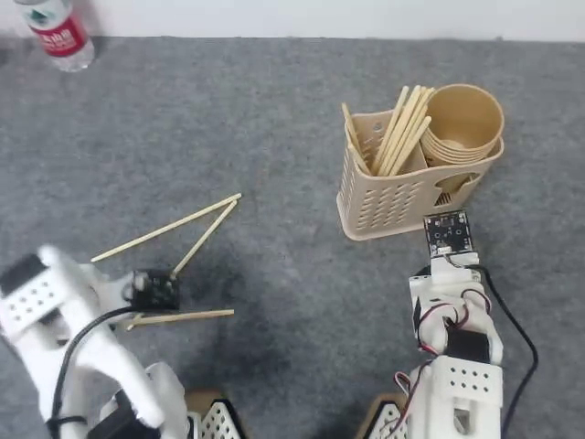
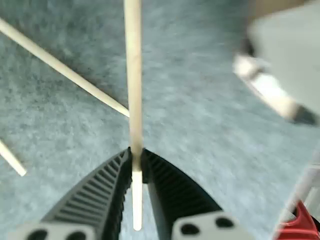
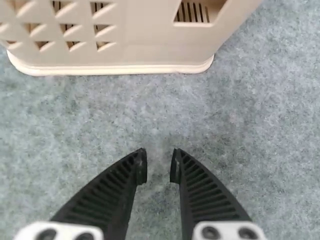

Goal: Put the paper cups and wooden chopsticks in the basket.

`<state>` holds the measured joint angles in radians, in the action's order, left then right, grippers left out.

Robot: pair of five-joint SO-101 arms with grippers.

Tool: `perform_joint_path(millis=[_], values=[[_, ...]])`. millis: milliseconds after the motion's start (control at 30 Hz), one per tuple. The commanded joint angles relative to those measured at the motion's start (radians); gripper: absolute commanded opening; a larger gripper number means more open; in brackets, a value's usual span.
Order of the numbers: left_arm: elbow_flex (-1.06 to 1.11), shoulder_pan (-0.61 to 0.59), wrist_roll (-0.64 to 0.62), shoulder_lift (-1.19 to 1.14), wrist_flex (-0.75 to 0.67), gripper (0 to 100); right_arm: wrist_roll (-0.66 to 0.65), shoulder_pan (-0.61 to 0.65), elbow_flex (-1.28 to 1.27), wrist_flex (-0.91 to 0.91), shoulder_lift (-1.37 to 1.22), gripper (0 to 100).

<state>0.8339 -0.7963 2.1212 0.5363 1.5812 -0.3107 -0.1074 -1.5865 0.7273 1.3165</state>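
A beige slotted basket (image 1: 393, 201) stands at the right, holding stacked paper cups (image 1: 466, 123) and several wooden chopsticks (image 1: 402, 128). Three chopsticks lie at the left on the grey carpet. My left gripper (image 1: 155, 306) (image 2: 133, 162) is shut on the nearest chopstick (image 1: 196, 315) (image 2: 133, 75), close to one end. Two loose chopsticks lie just beyond it, one (image 1: 164, 229) of them partly hidden under the gripper. My right gripper (image 1: 448, 240) (image 3: 157, 167) rests low in front of the basket's base (image 3: 140, 35), fingers nearly together with nothing between them.
A plastic water bottle (image 1: 57, 32) with a red label lies at the far left corner. Open carpet (image 1: 274, 137) stretches between the loose chopsticks and the basket. The white arm bases stand at the near edge.
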Motion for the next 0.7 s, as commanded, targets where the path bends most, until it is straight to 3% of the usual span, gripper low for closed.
perform_joint_path(millis=[0, 200, 400, 467, 567, 667], values=[[-0.189, 0.049, -0.005, 0.032, 0.175, 1, -0.009, 0.007, 0.009, -0.012, 0.010, 9.7], [-0.185, 0.173, -0.135, 0.209, 0.175, 1, -0.009, 0.007, 0.009, -0.012, 0.010, 9.7], [-0.193, 0.496, -0.470, 0.465, 0.153, 1, -0.011, 0.007, 0.009, -0.012, 0.010, 9.7], [-0.193, 0.634, -0.669, 0.543, 0.083, 1, -0.011, 0.007, 0.009, -0.012, 0.010, 9.7], [-0.193, 0.802, -1.083, 0.621, -0.129, 1, -0.012, 0.007, 0.009, -0.012, 0.010, 9.7], [-0.202, 0.856, -1.456, 0.631, -0.347, 1, -0.012, 0.007, 0.009, -0.012, 0.010, 9.7]])
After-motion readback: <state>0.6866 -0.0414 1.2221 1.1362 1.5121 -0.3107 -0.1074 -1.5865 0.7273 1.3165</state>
